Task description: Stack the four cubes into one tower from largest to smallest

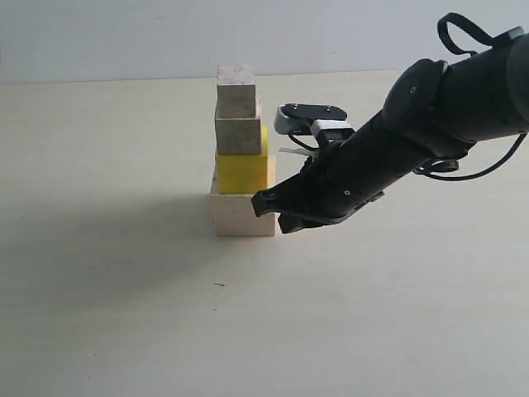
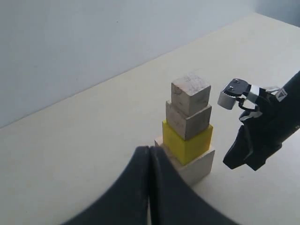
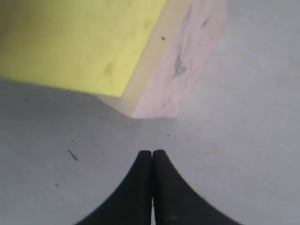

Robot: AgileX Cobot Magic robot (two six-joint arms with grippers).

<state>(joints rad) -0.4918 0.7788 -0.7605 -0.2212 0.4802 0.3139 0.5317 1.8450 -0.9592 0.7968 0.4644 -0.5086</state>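
Note:
The tower stands in the middle of the table. Its base is the largest pale wooden cube (image 1: 241, 213), then the yellow cube (image 1: 242, 171), the medium pale cube (image 1: 239, 128) and the smallest pale cube (image 1: 235, 85) on top. My right gripper (image 1: 273, 211) is shut and empty, its tips low beside the right side of the base cube. In the right wrist view, the shut right gripper (image 3: 152, 153) points at the table just short of the base cube (image 3: 180, 61) and yellow cube (image 3: 79, 42). The left gripper (image 2: 149, 149) is shut and empty, back from the tower (image 2: 187, 126).
The pale tabletop (image 1: 124, 314) runs back to a light wall (image 1: 124, 33). My right arm (image 1: 430, 116) slants down from the upper right. In the left wrist view that arm (image 2: 267, 136) is close to the tower's side.

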